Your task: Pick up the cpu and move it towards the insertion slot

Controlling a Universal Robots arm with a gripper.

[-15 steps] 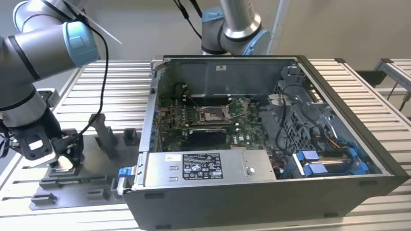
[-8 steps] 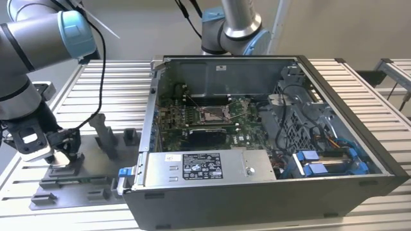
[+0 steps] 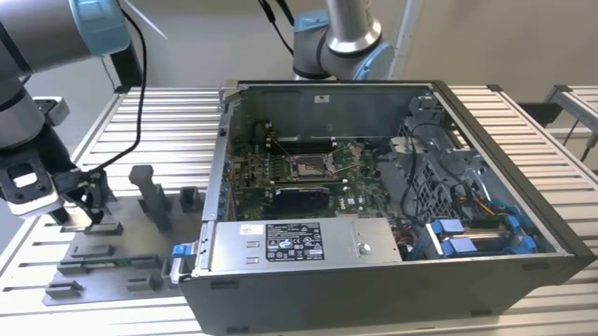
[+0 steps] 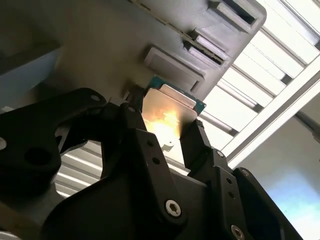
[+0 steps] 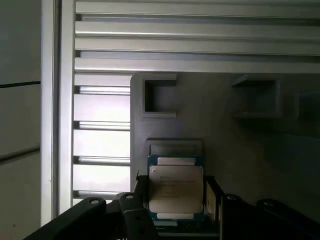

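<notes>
The cpu (image 5: 175,192) is a flat square chip with a silvery top and a thin green rim. It sits between the two black fingers of my gripper (image 5: 176,202), which press on its opposite edges. In the second wrist view the cpu (image 4: 167,115) shines between the fingers (image 4: 197,142), just over a grey nest of the fixture plate. In the exterior view my gripper (image 3: 80,210) hangs over the grey fixture plate (image 3: 112,273) at the exterior view's left. The insertion slot (image 3: 313,164), with its silver frame, lies on the green board inside the open computer case, far off towards the exterior view's right.
The open computer case (image 3: 393,287) has tall metal walls, a power supply (image 3: 299,245) along its near side and blue-tabbed cables (image 3: 467,238). Upright grey blocks (image 3: 150,189) stand on the fixture plate. Another arm's base (image 3: 337,42) stands behind the case. The table is slatted aluminium.
</notes>
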